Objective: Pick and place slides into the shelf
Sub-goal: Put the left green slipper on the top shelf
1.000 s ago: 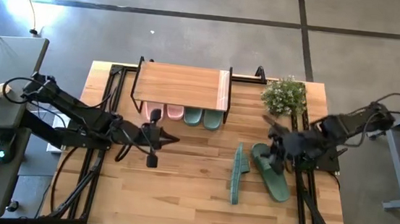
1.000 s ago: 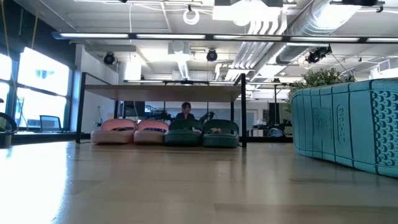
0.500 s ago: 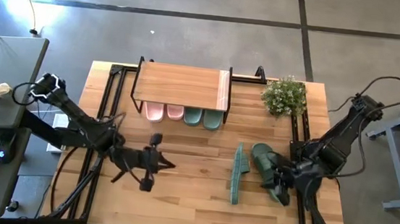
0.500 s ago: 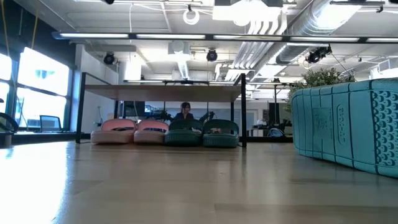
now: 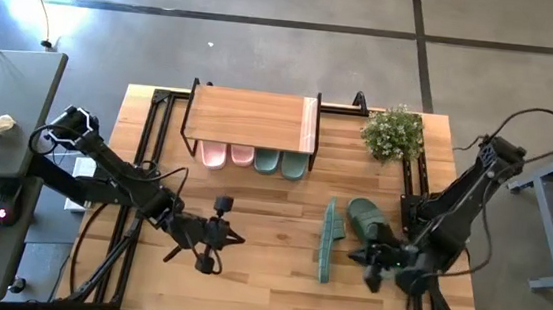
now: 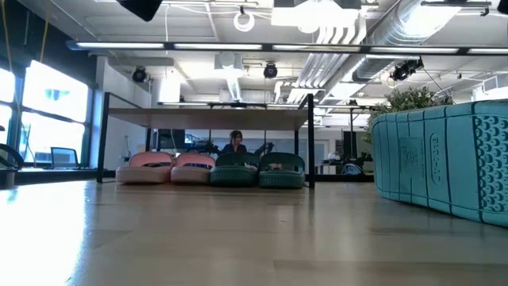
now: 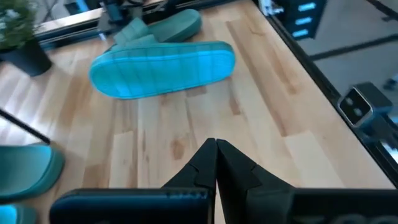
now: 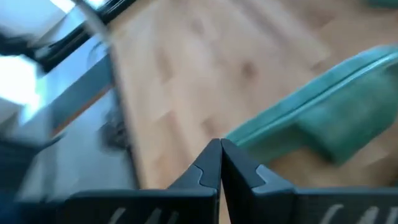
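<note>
The shelf [image 5: 250, 118] stands at the table's far side. Under it a pink pair of slides [image 5: 224, 155] and a green pair [image 5: 281, 162] stand side by side. Two more green slides lie right of centre. One rests on its long edge [image 5: 327, 242], its ribbed sole [image 7: 163, 68] facing left. The other [image 5: 364, 219] lies flat beside it, its near part hidden by my right arm. My left gripper [image 5: 237, 238] is shut, over bare wood left of the slides. My right gripper [image 5: 356, 254] is shut, close to the near end of the two slides.
A potted plant [image 5: 394, 133] stands at the far right corner. Black frame rails run along the left edge [image 5: 140, 163] and right edge [image 5: 417, 177] of the table. Bare wood [image 5: 271, 215] lies between the shelf and the loose slides.
My left gripper has moved toward the table's near edge and come lower, staying shut. My right gripper has swung from over the flat slide toward the near edge and slightly left, sinking as it went. The slides have not moved.
</note>
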### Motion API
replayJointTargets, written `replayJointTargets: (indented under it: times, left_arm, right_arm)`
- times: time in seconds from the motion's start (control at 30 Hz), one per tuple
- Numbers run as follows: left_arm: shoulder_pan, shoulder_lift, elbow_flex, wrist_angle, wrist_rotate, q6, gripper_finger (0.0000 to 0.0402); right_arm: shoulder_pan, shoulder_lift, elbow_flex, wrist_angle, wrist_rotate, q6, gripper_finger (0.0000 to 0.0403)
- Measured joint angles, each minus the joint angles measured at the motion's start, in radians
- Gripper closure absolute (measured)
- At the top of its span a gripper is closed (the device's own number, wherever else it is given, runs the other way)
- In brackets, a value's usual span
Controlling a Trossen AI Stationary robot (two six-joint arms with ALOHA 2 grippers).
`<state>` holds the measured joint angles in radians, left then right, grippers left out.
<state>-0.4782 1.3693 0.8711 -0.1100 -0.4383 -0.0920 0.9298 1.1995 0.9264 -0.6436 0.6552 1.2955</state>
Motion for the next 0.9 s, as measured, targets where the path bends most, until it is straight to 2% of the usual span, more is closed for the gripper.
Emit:
replayJointTargets:
  times: [0.07, 0.13, 0.3, 0.43, 0.6, 0.77, 0.9]
  left_arm:
    - [0.000, 0.000, 0.000, -0.002, 0.023, 0.015, 0.0402]
    - [0.000, 0.000, 0.000, -0.003, 0.038, 0.017, 0.0401]
    - [0.000, 0.000, 0.000, -0.008, 0.109, 0.042, 0.0402]
    - [0.000, 0.000, 0.000, -0.055, 0.126, 0.043, 0.0402]
    - [0.000, 0.000, 0.000, -0.104, 0.126, 0.032, 0.0402]
    - [0.000, 0.006, 0.000, -0.106, 0.119, 0.032, 0.0402]
    - [0.000, 0.006, 0.000, -0.110, 0.109, 0.032, 0.0402]
  right_arm:
    - [0.000, 0.048, 0.000, -0.009, 0.091, 0.035, 0.0403]
    - [0.000, 0.099, 0.000, -0.019, 0.127, 0.079, 0.0402]
    - [-0.013, 0.238, -0.001, -0.103, 0.044, 0.219, 0.0376]
    - [-0.014, 0.319, -0.001, -0.167, -0.005, 0.317, 0.0327]
    - [-0.014, 0.371, -0.001, -0.243, -0.007, 0.431, 0.0253]
    - [-0.014, 0.396, -0.001, -0.260, 0.077, 0.402, 0.0189]
    - [-0.014, 0.409, -0.001, -0.267, 0.095, 0.348, 0.0161]
